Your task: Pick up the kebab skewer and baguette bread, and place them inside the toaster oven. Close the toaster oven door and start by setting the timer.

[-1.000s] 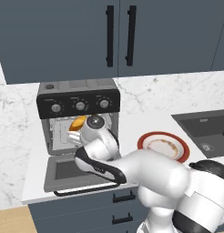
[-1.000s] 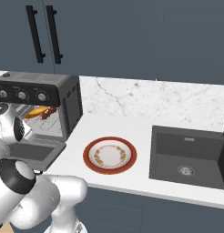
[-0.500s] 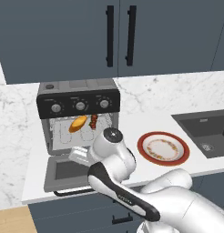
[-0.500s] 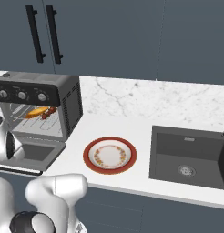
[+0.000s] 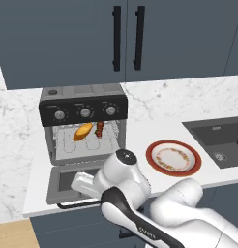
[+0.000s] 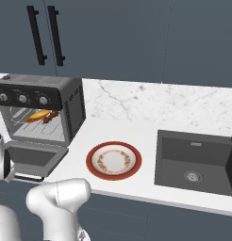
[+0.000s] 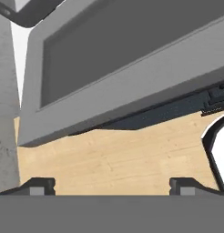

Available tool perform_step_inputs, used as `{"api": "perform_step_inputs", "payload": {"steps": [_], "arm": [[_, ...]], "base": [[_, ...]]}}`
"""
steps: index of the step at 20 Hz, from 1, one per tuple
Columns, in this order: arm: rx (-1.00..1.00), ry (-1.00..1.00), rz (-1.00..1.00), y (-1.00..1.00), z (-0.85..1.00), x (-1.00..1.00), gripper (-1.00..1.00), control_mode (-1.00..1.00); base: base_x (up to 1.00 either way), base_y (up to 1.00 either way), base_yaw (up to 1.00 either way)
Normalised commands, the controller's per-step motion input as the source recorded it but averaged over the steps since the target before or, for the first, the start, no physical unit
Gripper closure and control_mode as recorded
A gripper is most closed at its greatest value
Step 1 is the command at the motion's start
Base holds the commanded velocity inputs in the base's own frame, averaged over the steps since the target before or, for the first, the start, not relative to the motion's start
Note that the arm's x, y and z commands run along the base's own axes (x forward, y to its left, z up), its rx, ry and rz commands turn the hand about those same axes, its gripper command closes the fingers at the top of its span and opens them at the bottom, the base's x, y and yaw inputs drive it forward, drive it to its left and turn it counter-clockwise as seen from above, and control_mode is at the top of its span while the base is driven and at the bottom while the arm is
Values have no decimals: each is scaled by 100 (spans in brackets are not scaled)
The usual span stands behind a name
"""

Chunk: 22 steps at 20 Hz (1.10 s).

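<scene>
- The robot arm is built of thick, rounded segments with a smooth, glossy white shell.
- A black band runs along the forward link in the left base view, with small pale lettering on it, too small to read.
- The round joint cap at the top of that link is dark with a silver-grey centre.
- In the right base view the arm appears as a bulging white elbow, with a dark seam on the link at the left edge.
- Two small dark finger tips are blocky, with flat tops and sloped outer edges.
</scene>
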Motion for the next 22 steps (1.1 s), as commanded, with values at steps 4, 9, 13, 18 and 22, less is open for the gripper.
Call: {"api": "perform_step_inputs", "payload": {"steps": [4,9,13,18,22], "arm": [[-1,16,0,19,-3,-15,-100,-100],[-8,9,0,6,-28,5,-100,-100],[-18,0,0,2,-57,19,-100,-100],[-16,0,2,5,-50,15,-100,-100],[-5,0,5,13,-47,25,-100,-100]], "base": [[0,0,0],[0,0,0],[0,0,0],[0,0,0],[0,0,0]]}}
